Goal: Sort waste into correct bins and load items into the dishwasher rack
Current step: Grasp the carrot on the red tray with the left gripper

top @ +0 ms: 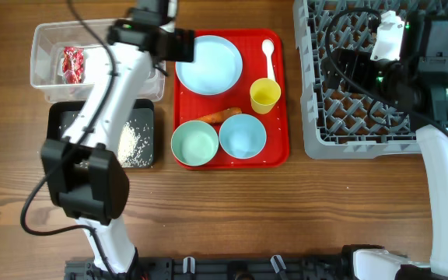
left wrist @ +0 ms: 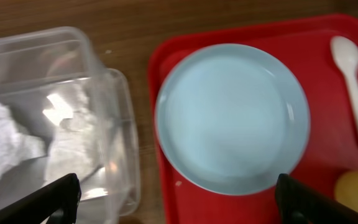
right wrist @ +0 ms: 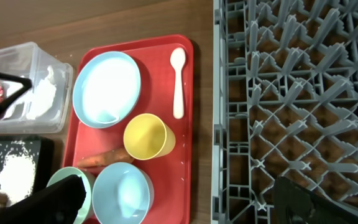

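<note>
Operator: Gripper state?
Manual: Fingers of left gripper [left wrist: 178,202] and right gripper [right wrist: 182,205] stand apart, empty.
Operator: Location of carrot [top: 220,117]?
Manual: On red tray [top: 275,134], between plate [top: 208,64] and pale blue bowl [top: 243,135], probably awaiting binning.

Robot lab: arms [top: 119,85], dishwasher rack [top: 341,124] on table [top: 286,222].
</note>
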Robot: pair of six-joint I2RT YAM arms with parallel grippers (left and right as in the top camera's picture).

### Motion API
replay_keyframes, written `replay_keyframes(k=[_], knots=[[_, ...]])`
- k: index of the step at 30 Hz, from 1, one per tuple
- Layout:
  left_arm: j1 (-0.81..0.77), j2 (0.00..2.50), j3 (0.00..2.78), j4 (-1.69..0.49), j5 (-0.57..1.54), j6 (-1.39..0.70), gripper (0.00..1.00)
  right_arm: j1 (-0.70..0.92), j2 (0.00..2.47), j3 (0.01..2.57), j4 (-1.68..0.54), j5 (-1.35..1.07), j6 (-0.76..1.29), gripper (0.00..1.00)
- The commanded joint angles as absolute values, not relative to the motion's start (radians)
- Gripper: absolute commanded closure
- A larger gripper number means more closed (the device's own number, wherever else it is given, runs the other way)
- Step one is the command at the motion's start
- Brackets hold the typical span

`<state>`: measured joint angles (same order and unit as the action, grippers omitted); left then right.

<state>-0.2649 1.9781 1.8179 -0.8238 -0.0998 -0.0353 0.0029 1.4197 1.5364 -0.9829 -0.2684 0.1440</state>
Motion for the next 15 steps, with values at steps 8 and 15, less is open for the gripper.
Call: replay_keyframes(k=[8,15], knots=[[-0.414,1.969,1.808,-1.093,0.033,0.141,0.05,0.002,1.500,1.556,-0.995,-0.259,0.131,0.00],[-0.414,1.971,1.663,-0.979,0.168,0.323,0.11,0.002,1.502,1.556,-1.002,-0.262,0.133,0.00]])
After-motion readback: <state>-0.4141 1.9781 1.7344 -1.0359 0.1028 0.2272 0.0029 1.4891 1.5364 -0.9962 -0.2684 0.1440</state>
